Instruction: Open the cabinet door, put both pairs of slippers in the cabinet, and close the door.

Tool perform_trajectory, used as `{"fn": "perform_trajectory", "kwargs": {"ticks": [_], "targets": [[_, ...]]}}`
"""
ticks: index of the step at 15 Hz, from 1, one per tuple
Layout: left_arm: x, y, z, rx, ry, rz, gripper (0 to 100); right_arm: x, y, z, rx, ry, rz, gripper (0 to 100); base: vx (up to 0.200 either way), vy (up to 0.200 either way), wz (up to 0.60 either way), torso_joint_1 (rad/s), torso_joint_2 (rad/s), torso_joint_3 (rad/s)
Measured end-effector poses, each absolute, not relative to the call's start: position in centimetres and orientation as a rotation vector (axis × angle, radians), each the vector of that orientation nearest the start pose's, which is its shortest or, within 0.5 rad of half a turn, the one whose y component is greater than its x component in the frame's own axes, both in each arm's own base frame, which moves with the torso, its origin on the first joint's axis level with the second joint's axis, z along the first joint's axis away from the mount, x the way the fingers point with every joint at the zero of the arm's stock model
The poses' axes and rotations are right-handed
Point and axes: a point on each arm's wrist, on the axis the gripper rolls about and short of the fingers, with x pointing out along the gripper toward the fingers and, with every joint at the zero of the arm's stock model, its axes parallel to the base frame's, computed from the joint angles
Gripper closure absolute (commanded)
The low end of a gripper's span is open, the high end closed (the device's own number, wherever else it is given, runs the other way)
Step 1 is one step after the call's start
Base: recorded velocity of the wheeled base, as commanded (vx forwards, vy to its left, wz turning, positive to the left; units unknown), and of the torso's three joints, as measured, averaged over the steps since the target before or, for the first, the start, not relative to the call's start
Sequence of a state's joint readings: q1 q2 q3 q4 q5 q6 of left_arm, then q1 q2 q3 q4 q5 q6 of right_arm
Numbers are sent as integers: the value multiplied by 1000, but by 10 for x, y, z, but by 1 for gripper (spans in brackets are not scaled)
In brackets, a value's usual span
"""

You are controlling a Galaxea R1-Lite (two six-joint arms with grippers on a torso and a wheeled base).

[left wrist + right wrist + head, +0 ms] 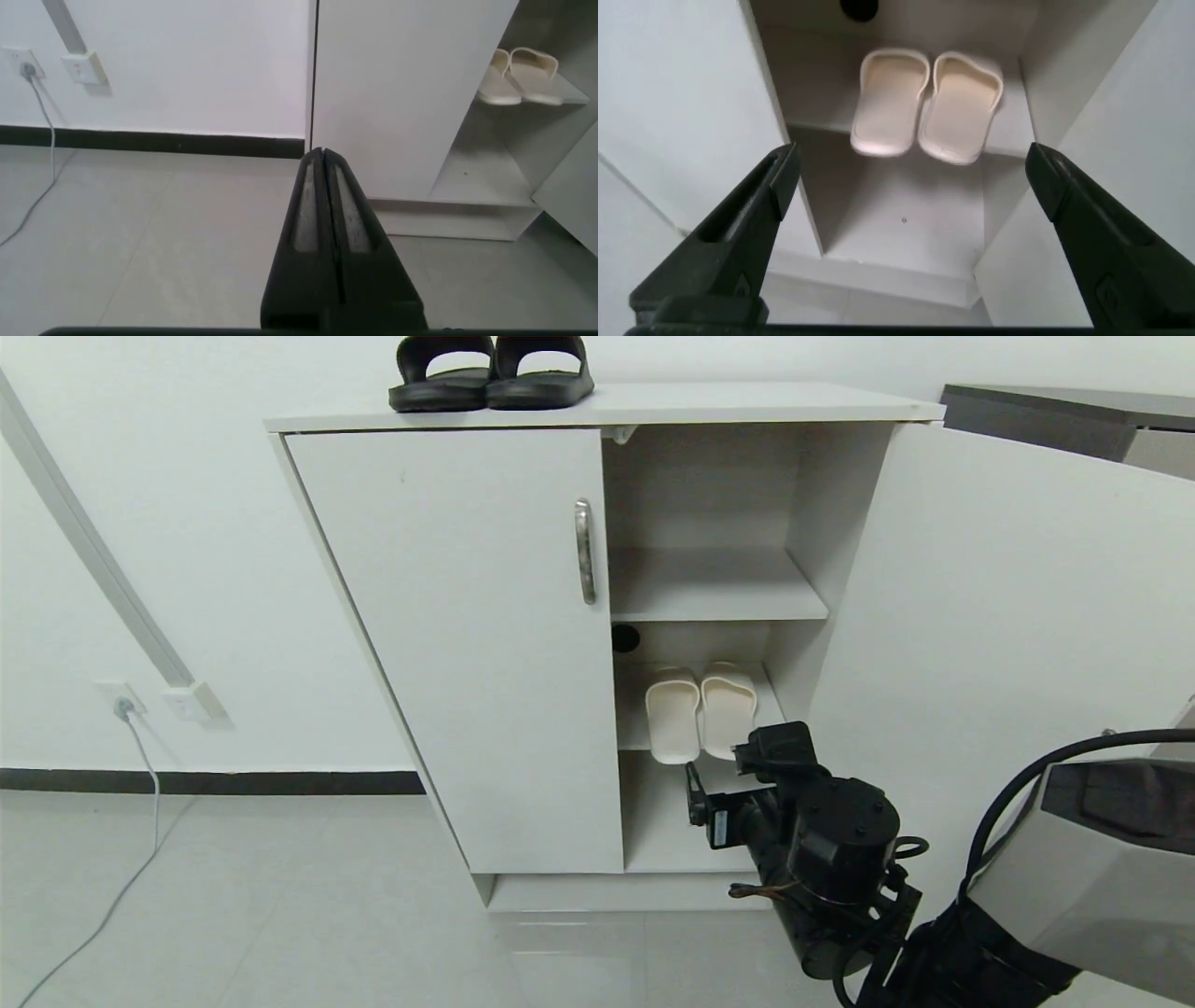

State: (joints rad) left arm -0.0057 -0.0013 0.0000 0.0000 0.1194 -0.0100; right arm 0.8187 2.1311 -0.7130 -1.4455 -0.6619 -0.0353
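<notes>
1. Fetching the black slippers (pixel 491 373) looks like the riskiest step. They sit side by side on top of the cabinet (pixel 747 403), above the closed left door (pixel 457 644). A pinch on one alone could nudge its mate off the top.
2. The white slippers (pixel 700 711) lie on the middle shelf (pixel 630 719) of the open compartment, their near ends jutting a little past the front edge. The right gripper (pixel 910 233), its fingers spread wide and holding nothing, hangs just below and in front of them. Lifting straight up from there could catch the jutting ends and tip the pair out.
3. The open right door (pixel 1008 644) stands close beside the right arm. A wide swing toward the cabinet top could strike it and swing it round.
4. The left gripper (pixel 323 163), fingers pressed together on nothing, points nearly level toward the lower left edge of the cabinet. It would need to part its fingers before any grasp.
5. At closing, those jutting ends could foul the door and leave it ajar.
</notes>
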Motion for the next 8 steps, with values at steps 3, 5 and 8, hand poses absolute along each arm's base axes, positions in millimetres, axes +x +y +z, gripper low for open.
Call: {"fn": "perform_trajectory", "kwargs": {"ticks": [3, 5, 8], "targets": [[-23, 3, 75, -10, -2, 113, 100, 254, 251, 94, -22, -17, 157, 0, 0, 200, 0, 7, 2, 2], [-23, 3, 75, -11, -2, 114, 100, 254, 250, 92, -30, -9, 158, 0, 0, 200, 0, 5, 2, 5], [-23, 3, 75, -10, -2, 113, 100, 252, 248, 91, -32, -8, 163, 0, 0, 200, 0, 2, 1, 2]]}}
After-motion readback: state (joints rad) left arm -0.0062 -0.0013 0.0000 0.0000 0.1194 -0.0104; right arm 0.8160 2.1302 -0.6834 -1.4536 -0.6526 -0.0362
